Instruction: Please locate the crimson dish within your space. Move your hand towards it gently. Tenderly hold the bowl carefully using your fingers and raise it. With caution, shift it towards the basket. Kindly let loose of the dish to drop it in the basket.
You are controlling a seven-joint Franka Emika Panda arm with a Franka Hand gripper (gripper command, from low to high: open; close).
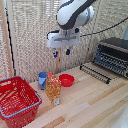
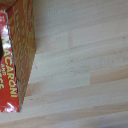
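Wooden tabletop (image 1: 95, 102) carries everything: the basket (image 1: 17, 102) at the exterior view's left, then the macaroni box (image 1: 53, 89), then the crimson dish (image 1: 66, 80) just beside it. My gripper (image 1: 61, 52) hangs high above, jaws seemingly parted. I'd descend slowly over the dish's rim, avoiding the box.

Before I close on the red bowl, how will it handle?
The bowl looks like thin plastic, so probably light and stiff enough for a rim pinch. Its smooth rim may slip between the fingers. Being shallow and wide, it should not tip, but a nudge could slide it on the table toward the box. The gripper hangs well above.
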